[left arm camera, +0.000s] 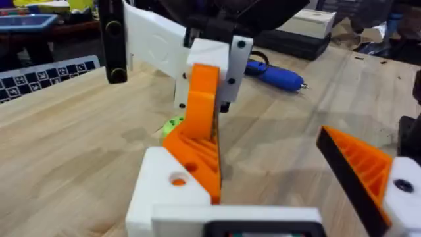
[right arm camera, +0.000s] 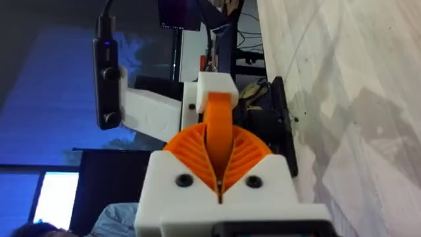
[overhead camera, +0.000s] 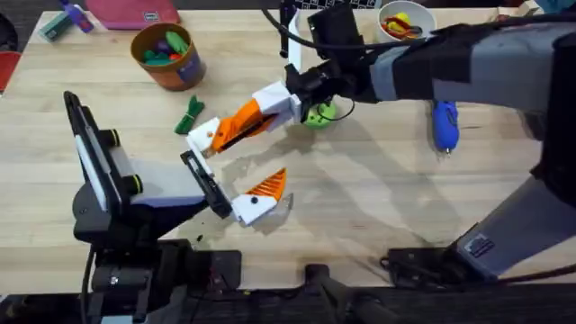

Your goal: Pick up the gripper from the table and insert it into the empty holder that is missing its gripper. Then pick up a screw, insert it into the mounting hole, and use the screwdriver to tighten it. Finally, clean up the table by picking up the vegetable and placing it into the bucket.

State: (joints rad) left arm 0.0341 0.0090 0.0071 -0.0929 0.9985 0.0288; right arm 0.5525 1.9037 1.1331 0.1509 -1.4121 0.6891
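Orange-and-white gripper part (overhead camera: 241, 121) is clenched in the right gripper (overhead camera: 236, 126), lifted off the tabletop (overhead camera: 378, 198), its long axis running out past the fingertips. Left gripper (overhead camera: 247, 196), released and empty, waits just beyond and below, the nearer receiving arm.

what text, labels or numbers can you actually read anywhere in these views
None can be read.
Label on the right arm's base: pale marks, too small to read.
Board with black-and-white square markers at the table edge in the left wrist view: coded patterns, no words.
Blue screwdriver, brown bucket: no lettering visible.
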